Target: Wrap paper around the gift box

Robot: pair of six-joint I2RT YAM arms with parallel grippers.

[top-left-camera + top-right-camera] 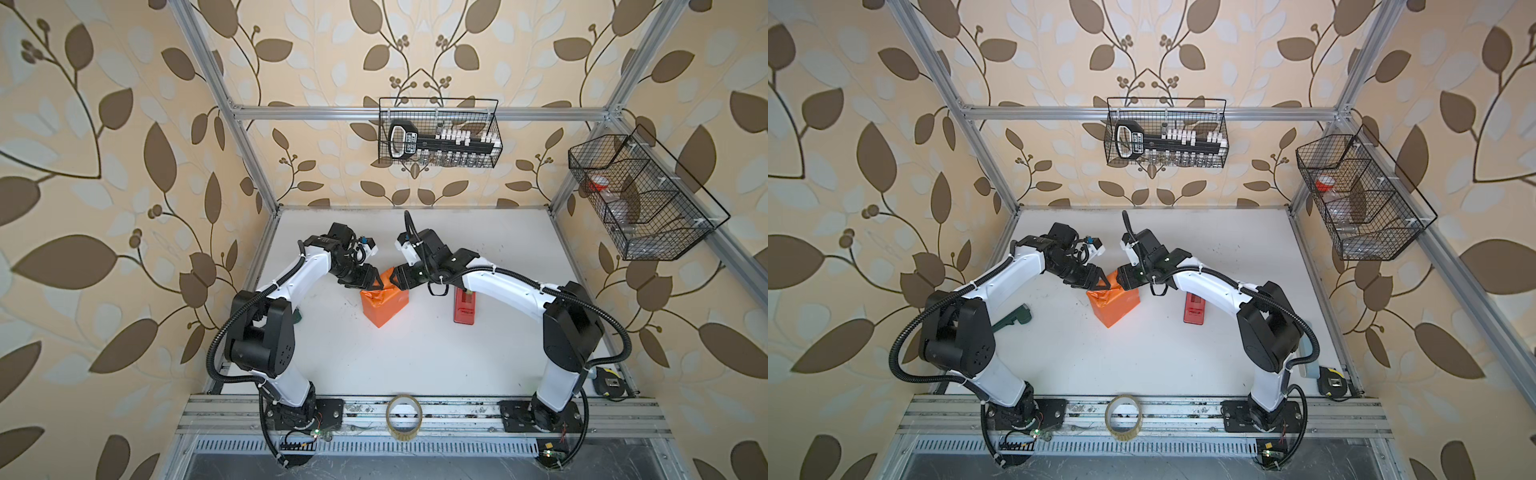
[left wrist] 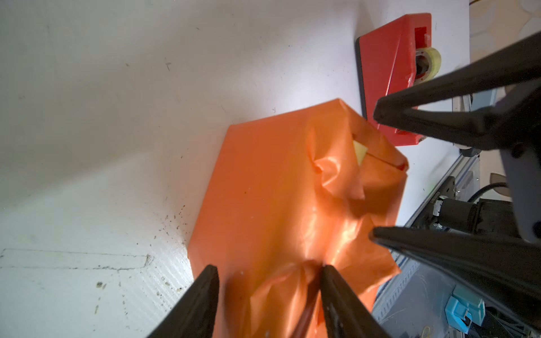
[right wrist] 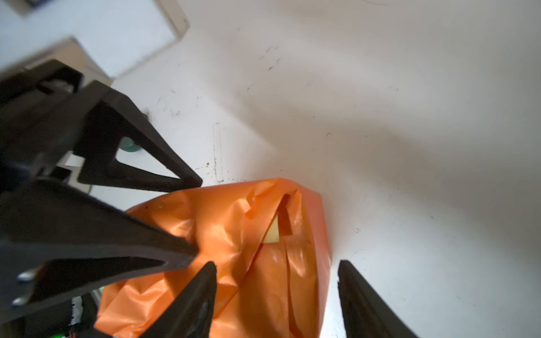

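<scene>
While both arms bend inward over the middle of the white table, the paper sits there, orange side out, closed round the gift box but for a small gap where we see a bit of the box itself. The wrapped shape rests on the table with one corner toward the front rail. Its near faces are smooth and its far end is crumpled and loose.

The left gripper hangs over that crumpled end with its fingers parted. A bunched ridge of paper lies against the inner face of one finger, while the other stands clear of it, so we read no pinch. The right gripper faces it from the opposite side, the two sets of tips close together in both top views. Its fingers stand well apart and clamp nothing: one is over the orange sheet, the other over bare table just beside the paper's edge.

In both wrist views a small yellow-tan triangle shows in a gap between folds. It is a bit of the box under the paper. The red tape dispenser lies near the paper on the right arm's side, partly under that arm and apart from the wrapping. A clear tape roll sits on the front rail.
</scene>
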